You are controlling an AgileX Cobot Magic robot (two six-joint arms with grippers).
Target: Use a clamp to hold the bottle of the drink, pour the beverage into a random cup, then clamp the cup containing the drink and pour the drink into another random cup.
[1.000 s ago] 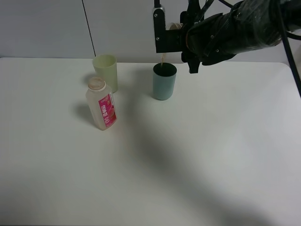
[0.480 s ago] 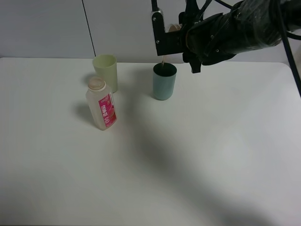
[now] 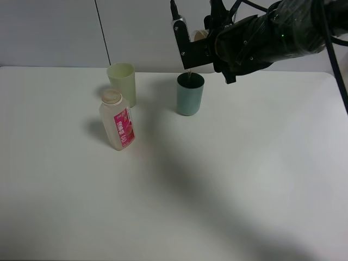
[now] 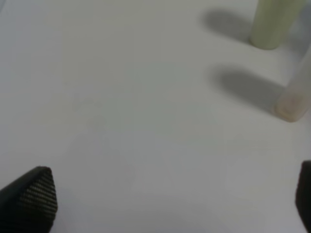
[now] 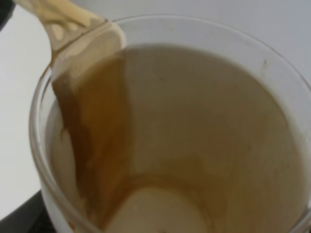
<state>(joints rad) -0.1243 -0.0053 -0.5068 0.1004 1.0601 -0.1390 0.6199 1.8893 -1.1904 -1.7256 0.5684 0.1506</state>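
Overhead, translucent cup, brown drink, teal cylinder cup

**Three cups, one bottle, two arms**

Three cups were out: a pale green cup and a teal cup standing on the white table, and a clear cup, streaked with brown drink, tipped above the teal one. There was one bottle with a pink label. One table. One gripper showed overhead; the other gripper showed only as two fingertips.
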